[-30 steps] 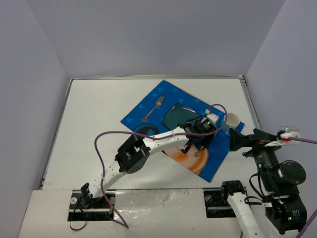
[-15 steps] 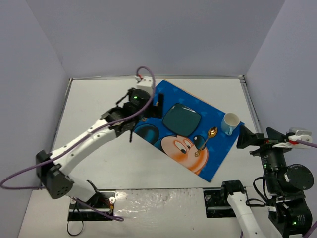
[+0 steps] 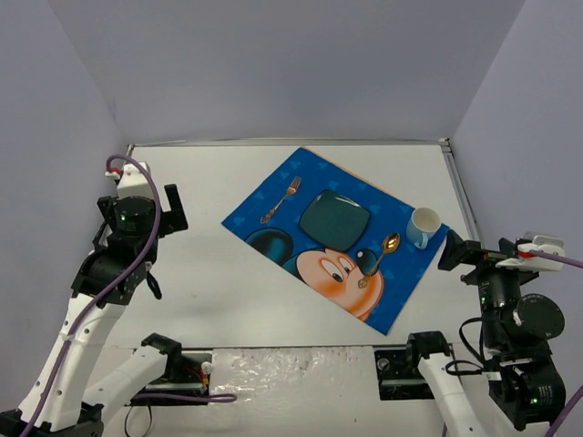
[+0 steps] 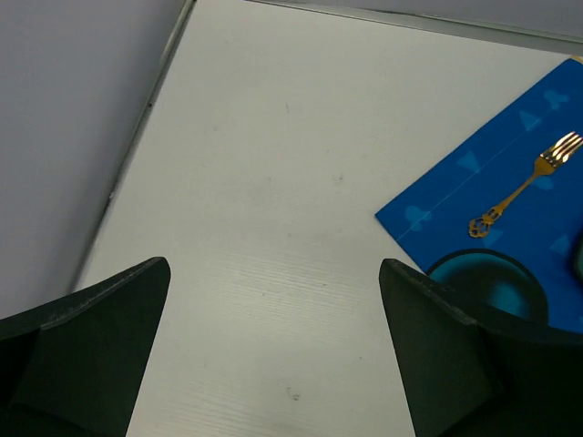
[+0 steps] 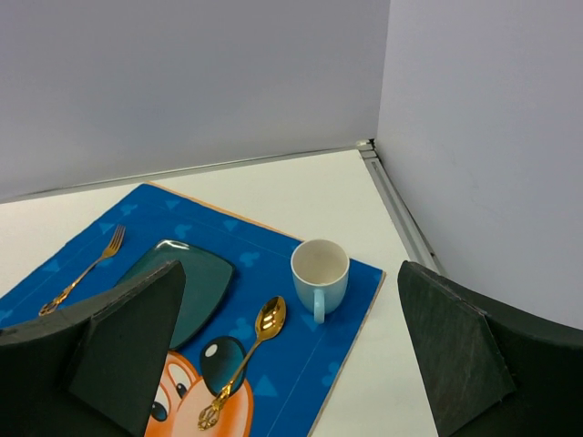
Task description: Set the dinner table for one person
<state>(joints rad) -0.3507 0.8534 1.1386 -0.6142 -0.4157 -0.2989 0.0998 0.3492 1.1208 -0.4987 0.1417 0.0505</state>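
Laid on the table (image 3: 200, 273), on a placemat (image 3: 396, 282): fork (image 3: 281, 199), plate (image 3: 334, 219), spoon (image 3: 380, 257), cup (image 3: 424, 226). Seemingly finished; left gripper (image 4: 273, 273), right gripper (image 5: 291, 270) gaping, empty.

plain pale lavender-grey panels close in three sides: a back wall (image 3: 291, 64), a left wall (image 3: 46, 164) and a right wall (image 3: 537, 109), all bare and matte. they stand right at the edges of the white dinner table (image 3: 209, 291), where a thin metal trim (image 3: 273, 142) runs along their foot. the light is soft and even, and the shadows are faint.
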